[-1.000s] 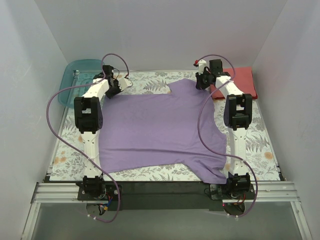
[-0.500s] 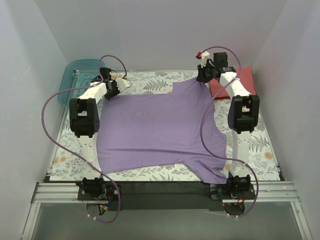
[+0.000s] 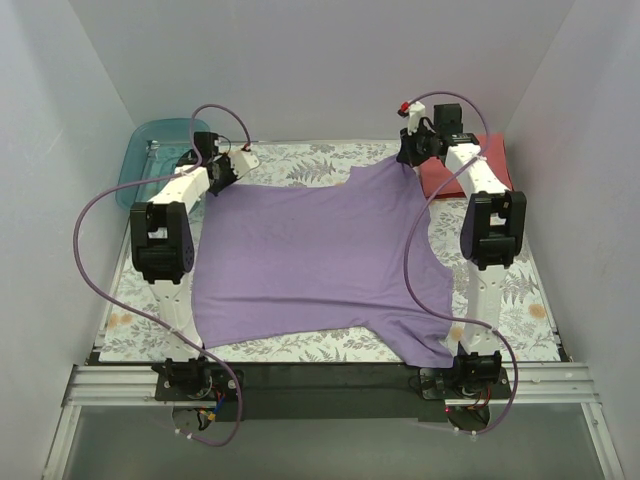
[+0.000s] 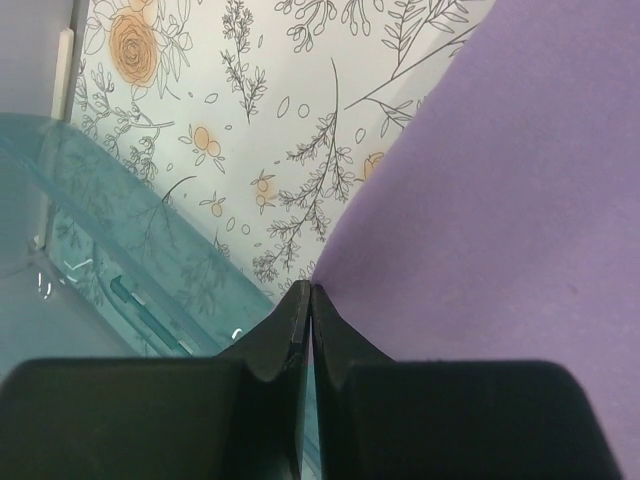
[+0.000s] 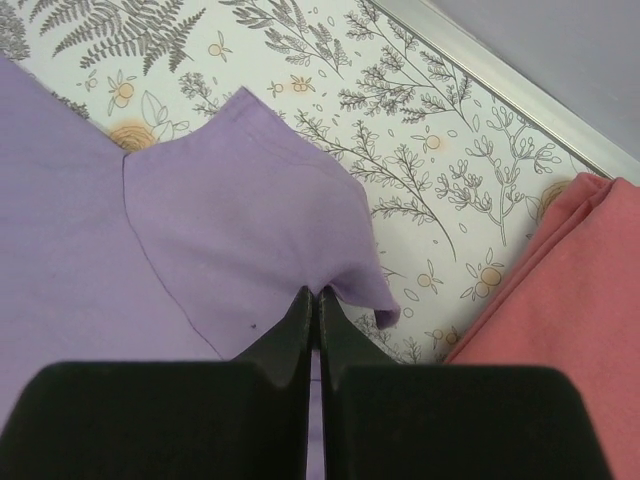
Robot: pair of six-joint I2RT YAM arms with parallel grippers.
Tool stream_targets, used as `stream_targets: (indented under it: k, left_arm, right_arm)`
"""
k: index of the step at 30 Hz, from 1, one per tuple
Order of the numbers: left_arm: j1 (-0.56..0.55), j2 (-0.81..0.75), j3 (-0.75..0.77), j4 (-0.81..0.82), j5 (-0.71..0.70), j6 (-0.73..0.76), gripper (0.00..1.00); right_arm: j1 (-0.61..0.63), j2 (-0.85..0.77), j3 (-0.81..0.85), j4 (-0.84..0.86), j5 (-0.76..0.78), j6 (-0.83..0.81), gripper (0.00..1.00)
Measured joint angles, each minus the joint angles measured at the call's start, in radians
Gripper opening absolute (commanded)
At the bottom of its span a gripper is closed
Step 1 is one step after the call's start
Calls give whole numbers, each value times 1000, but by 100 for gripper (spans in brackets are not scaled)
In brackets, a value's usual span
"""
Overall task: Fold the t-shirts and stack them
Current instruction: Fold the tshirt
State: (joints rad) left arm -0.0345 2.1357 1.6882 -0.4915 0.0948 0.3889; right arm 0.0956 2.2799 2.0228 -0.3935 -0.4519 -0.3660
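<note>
— Where's the purple shirt (image 3: 320, 250)?
— Spread flat mid-table; red shirt (image 3: 468, 165) folded far right.
— Grippers?
— Both clenched: left gripper (image 4: 308, 296) and right gripper (image 5: 313, 297) each pinch a far corner. The cloth runs nearward from both.

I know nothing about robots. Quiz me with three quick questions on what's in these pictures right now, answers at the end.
1. True or false: the purple shirt is already folded in half.
2. In the right wrist view, what lies just to the right of the right gripper? A) a coral-red shirt B) a mug C) a pair of scissors
3. Fill in: the left gripper, jaws shut on the purple shirt's edge, sits beside a teal see-through ____.

Key
1. False: it lies spread open.
2. A
3. bin
</note>
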Motion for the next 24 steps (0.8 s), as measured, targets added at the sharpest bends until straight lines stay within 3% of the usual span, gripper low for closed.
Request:
stream_targets:
  k: [24]
  left_arm:
    - [24, -286, -295, 103, 56, -11, 0]
  right_arm:
    - [-11, -262, -260, -27, -77, -39, 1]
